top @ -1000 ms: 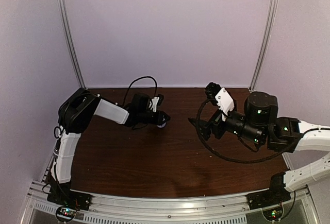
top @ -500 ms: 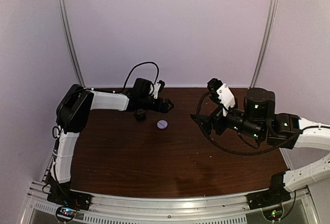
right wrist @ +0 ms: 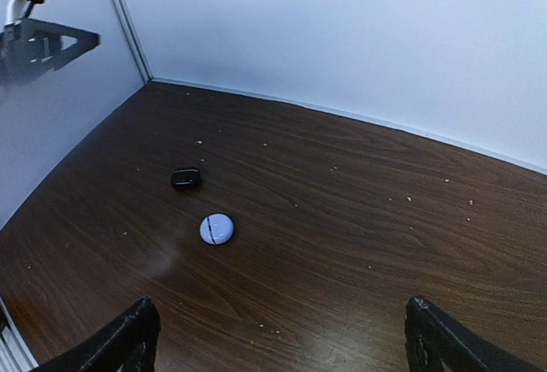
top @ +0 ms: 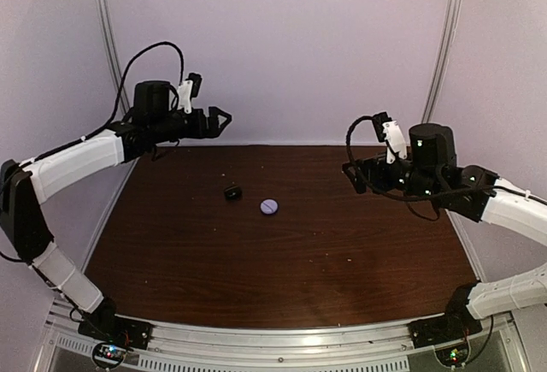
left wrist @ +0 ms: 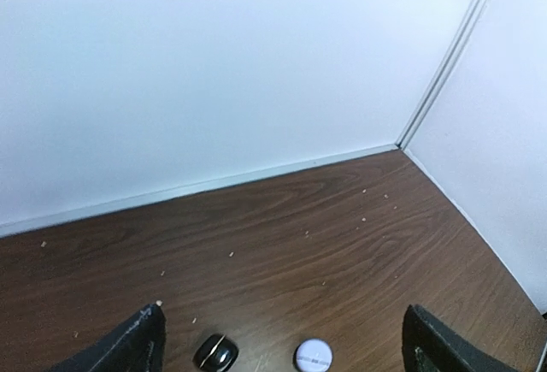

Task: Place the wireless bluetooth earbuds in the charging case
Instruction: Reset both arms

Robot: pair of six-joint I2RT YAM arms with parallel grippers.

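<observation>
While both arms hang high above the surface (top: pixel 282 269), left gripper (top: pixel 224 122) and right gripper (top: pixel 352 177) each stand with fingers wide apart, holding nothing. Black charging case (top: pixel 232 191) and round white charging case (top: pixel 269 206) lie near each other mid-surface, lids apparently down. No loose earbuds visible; I judge them inside but can't confirm. Risks: a lid not fully latched, or a low pass nudging these light cases so they skid across the slick wood.
</observation>
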